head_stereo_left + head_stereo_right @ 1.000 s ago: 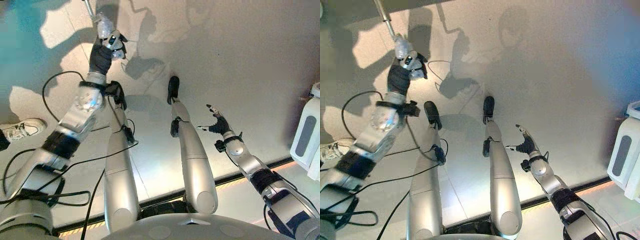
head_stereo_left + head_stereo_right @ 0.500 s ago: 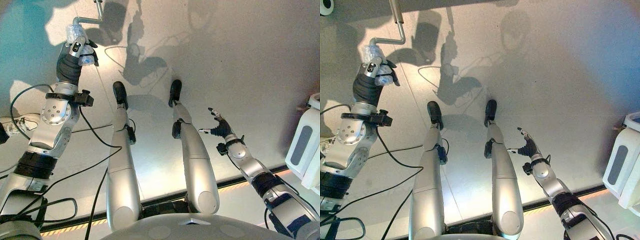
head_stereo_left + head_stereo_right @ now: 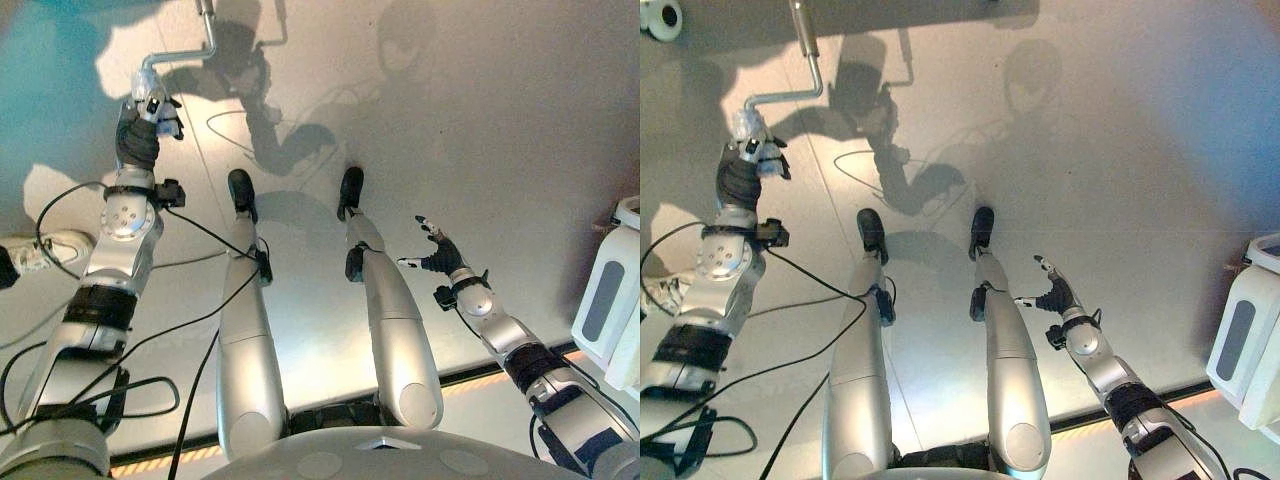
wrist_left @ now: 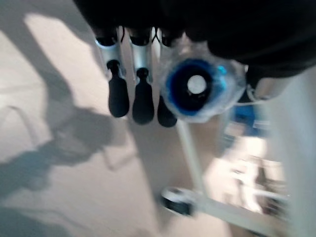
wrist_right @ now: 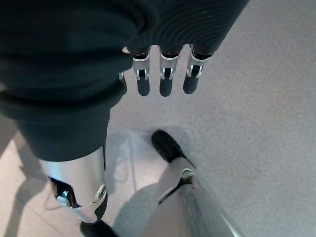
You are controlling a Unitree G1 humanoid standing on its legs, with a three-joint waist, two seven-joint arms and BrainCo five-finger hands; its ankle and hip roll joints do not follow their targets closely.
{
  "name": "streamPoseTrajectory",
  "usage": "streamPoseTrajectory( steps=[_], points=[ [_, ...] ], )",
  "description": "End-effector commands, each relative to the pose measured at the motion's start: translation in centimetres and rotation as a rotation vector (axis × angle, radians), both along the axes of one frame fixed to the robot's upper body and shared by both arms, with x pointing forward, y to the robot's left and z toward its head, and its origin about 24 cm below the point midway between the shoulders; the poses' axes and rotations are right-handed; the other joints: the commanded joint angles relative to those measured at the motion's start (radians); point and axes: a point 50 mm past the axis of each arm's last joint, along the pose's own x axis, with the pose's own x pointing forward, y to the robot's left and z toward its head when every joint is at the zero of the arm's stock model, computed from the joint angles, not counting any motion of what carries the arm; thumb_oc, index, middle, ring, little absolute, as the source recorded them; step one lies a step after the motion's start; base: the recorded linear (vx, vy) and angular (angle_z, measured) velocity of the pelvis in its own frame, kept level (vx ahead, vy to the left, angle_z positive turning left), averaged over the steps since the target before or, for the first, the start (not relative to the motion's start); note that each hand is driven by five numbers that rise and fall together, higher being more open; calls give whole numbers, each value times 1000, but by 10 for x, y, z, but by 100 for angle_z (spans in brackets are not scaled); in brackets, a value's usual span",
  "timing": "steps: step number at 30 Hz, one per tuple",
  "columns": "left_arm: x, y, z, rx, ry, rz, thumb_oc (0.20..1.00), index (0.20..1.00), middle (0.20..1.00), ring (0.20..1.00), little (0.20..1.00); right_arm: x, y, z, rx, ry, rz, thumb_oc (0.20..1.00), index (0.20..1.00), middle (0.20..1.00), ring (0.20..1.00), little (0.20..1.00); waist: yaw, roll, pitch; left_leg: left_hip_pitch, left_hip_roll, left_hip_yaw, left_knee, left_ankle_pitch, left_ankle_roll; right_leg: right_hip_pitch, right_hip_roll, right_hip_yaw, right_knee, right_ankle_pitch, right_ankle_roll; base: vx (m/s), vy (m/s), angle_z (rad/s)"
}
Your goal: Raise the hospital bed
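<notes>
Crank handle (image 3: 178, 60) of the hospital bed juts out low over the floor (image 3: 480, 150) at upper left, its wrapped grip held in the curled fingers of the left hand (image 3: 148, 103). The right hand (image 3: 437, 252) hangs free at lower right, fingers loosely spread, holding nothing. A white container (image 3: 610, 300) stands at the right edge, and a sneaker (image 3: 40, 250) shows at the left edge.

Far left, the crank (image 3: 178, 55) runs from a shaft at the far edge out to its handle (image 4: 200, 88), and the left hand (image 3: 150, 103) sits wrapped on that handle. Over on the near right, the right hand (image 3: 436, 250) hangs above the floor (image 3: 480, 130), holding nothing. At the right edge stands a cabinet (image 3: 610, 295); a shoe (image 3: 45, 250) lies at the left edge.
</notes>
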Motion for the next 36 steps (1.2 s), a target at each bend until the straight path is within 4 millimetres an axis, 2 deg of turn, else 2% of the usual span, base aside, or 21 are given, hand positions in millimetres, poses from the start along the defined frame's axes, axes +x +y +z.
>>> streamPoseTrajectory(
  steps=[1,11,12,13,15,26,36],
  points=[
    [-23,51,-27,23,104,215,200,200,200,200,200,-4,3,-2,12,1,14,1000,1000,1000,1000,1000,-11,-81,-14,-40,-80,54,83,-124,74,23,-74,58,-47,16,107,0,0,-5],
    [-17,54,-23,-2,106,235,200,200,200,200,200,-4,5,-1,18,-1,21,1000,1000,1000,1000,1000,-18,-90,-14,-46,-79,54,93,-131,75,20,-72,59,-49,18,108,4,7,-1],
    [6,66,2,66,167,360,200,200,200,200,200,-3,21,-2,53,5,69,1000,1000,1000,1000,1000,-65,-136,-14,-80,-72,49,163,-163,78,8,-65,67,-50,20,113,23,83,-2],
    [15,63,4,157,232,384,200,200,200,200,200,-2,27,-1,65,4,98,1000,1000,1000,1000,1000,-73,-148,-14,-84,-70,47,173,-170,82,-6,-61,72,-41,19,111,17,87,-6],
    [26,47,7,183,245,355,200,200,200,200,200,-3,30,0,76,-3,114,1000,1000,1000,1000,1000,-75,-161,-14,-79,-66,51,161,-166,81,-14,-58,70,-37,19,108,-17,8,-16],
    [42,9,4,220,237,264,200,200,200,200,200,1,33,0,62,-2,114,1000,1000,1000,1000,1000,-81,-164,-14,-71,-66,53,124,-138,80,-28,-57,62,-32,19,102,-5,-20,-1],
    [42,7,-2,218,250,272,200,200,200,200,200,1,34,0,59,-5,108,1000,1000,1000,1000,1000,-86,-153,-14,-59,-67,56,104,-127,84,-45,-59,69,-16,19,98,-1,-17,-1]
  ],
)
